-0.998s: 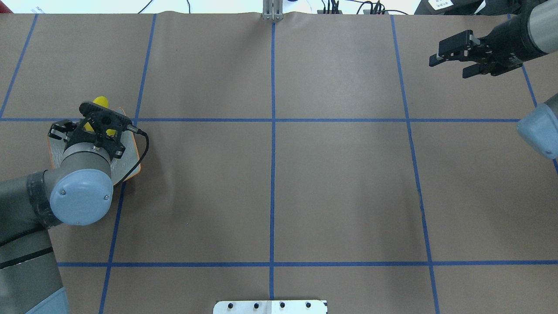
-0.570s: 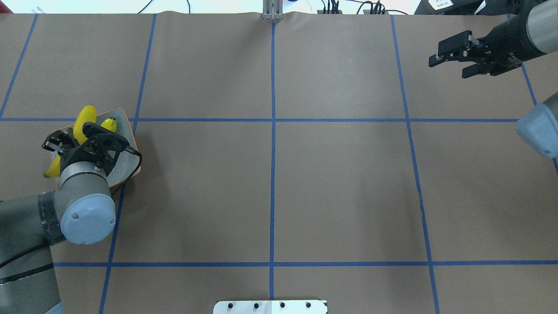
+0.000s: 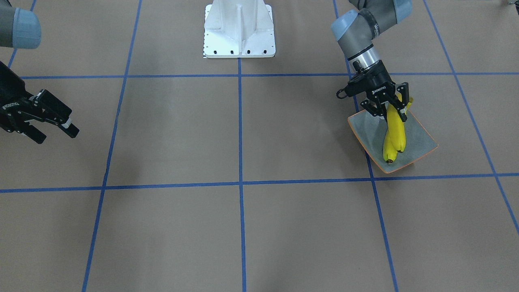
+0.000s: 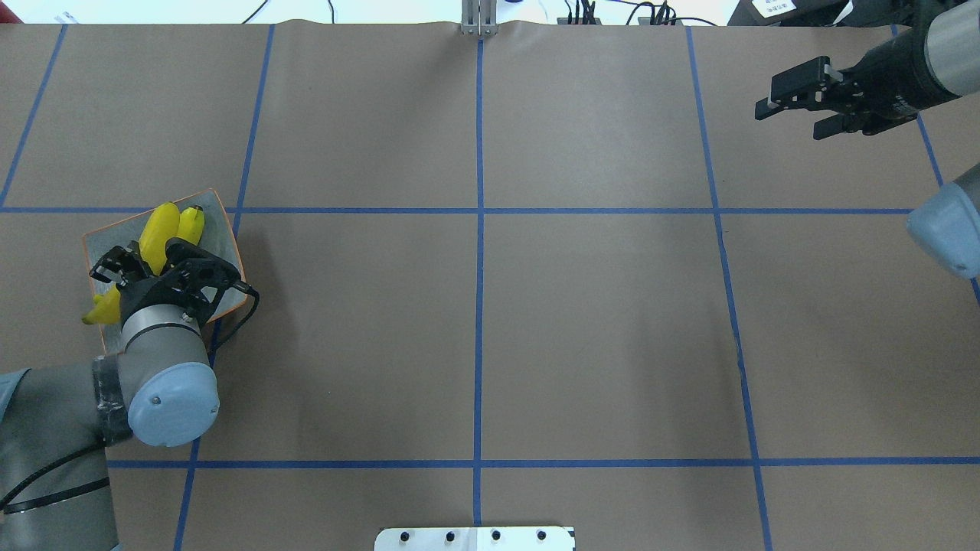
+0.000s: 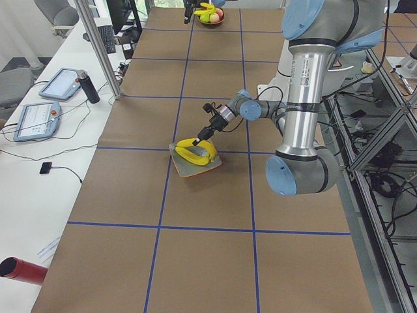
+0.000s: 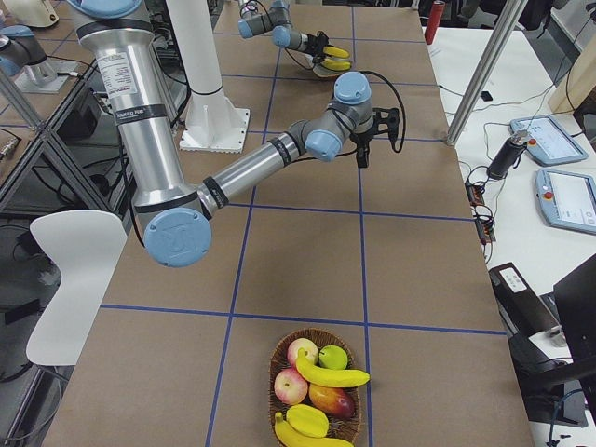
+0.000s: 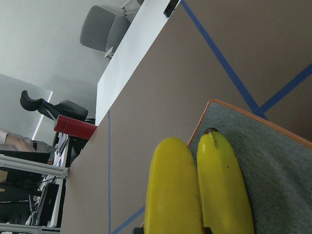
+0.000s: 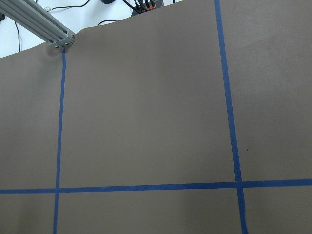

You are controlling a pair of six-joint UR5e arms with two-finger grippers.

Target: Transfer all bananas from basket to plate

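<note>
The grey-blue plate [image 4: 213,229] with an orange rim lies at the table's left. On it rests one banana [image 4: 191,221]. My left gripper [image 4: 148,259] hovers over the plate's near half, shut on a second banana [image 4: 158,227] that slants across the plate beside the first. The front-facing view shows the held banana [image 3: 396,126] lying over the resting one [image 3: 387,152]. The basket [image 6: 279,372] stands at the table's far right end with more bananas [image 6: 332,376] among other fruit. My right gripper [image 4: 788,107] hangs open and empty at the back right.
The white robot base plate [image 3: 239,30] sits at the middle of the near edge. Blue tape lines [image 4: 478,229] divide the brown table cover. Tablets [image 5: 40,111] and a dark bottle [image 5: 87,86] rest on the side desk beyond the table.
My left gripper has drawn back toward the robot's side with the banana, uncovering the plate's far part and the second banana. The right gripper has barely moved.
</note>
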